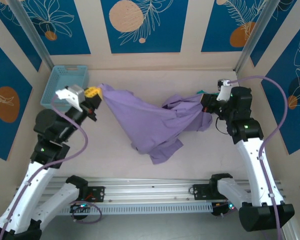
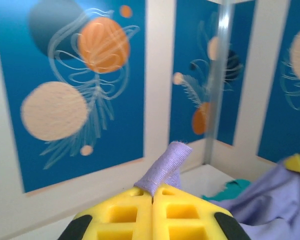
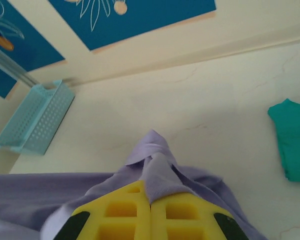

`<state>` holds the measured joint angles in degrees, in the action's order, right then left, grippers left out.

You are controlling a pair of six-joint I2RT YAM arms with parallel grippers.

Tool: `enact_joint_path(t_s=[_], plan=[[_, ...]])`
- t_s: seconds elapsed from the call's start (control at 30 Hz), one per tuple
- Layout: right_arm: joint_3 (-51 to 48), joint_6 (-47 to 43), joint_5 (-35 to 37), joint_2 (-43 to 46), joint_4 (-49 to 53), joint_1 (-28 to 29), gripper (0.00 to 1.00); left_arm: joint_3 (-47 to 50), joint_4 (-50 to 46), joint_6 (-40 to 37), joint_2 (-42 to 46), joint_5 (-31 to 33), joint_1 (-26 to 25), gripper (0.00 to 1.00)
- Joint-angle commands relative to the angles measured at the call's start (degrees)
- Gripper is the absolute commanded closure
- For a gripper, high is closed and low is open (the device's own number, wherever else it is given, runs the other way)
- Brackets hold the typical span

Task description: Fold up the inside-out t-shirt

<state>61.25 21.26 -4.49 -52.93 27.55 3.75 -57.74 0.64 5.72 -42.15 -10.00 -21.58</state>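
From above, we see the shirt [image 1: 150, 122] stretched across the middle of the bench [image 1: 155, 80], lifted at two ends and sagging between them, with its loose bulk hanging toward 6 o'clock. The left end effector [image 1: 93, 95] sits at the shirt's 10 o'clock corner, its yellow jaws pinched shut on the fabric. The right end effector [image 1: 206, 106] is at the shirt's 3 o'clock end, buried in bunched cloth and closed on it. The basket [image 1: 60, 85] rests at 10 o'clock of the bench, just beside the left end effector.

In the left wrist view, the left end effector [image 2: 152, 192] has its jaws pressed together, and a narrow ribbed strip of the shirt [image 2: 165, 167] sticks up from between them toward 1 o'clock. More shirt fabric spreads at 4 o'clock, with a teal garment [image 2: 230, 190] just beyond it.

In the right wrist view, the right end effector [image 3: 150, 200] is closed, gripping a fold of the shirt [image 3: 155, 165] that rises toward 12 o'clock. The basket [image 3: 37, 120] lies at 9 o'clock and the teal garment [image 3: 292, 140] at 3 o'clock, both apart from the shirt.
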Motion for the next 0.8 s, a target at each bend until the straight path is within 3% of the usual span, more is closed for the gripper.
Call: enact_joint_path(t_s=[0.0,0.23,0.43,0.6,0.77], plan=[[-3.4,2.6,-3.7,1.7,-0.8,-0.2,1.0,-6.2,-7.0,0.9,-1.7,6.0,2.2,1.0],[-18.9,7.8,-3.8,3.3,-2.9,4.7,1.0,-3.4,-12.2,4.5,0.1,12.4,6.8,1.0],[-28.8,11.8,1.5,0.3,-5.0,16.8,0.99,-3.2,-17.1,6.0,-1.1,9.6,12.9,1.0],[-27.3,9.5,-0.3,-6.5,-4.0,24.5,0.77,-5.6,-20.4,5.5,-5.7,2.0,17.0,1.0],[-22.9,6.5,8.1,-6.0,2.5,20.8,0.58,-4.3,-22.6,4.5,-8.0,-3.4,17.3,1.0]])
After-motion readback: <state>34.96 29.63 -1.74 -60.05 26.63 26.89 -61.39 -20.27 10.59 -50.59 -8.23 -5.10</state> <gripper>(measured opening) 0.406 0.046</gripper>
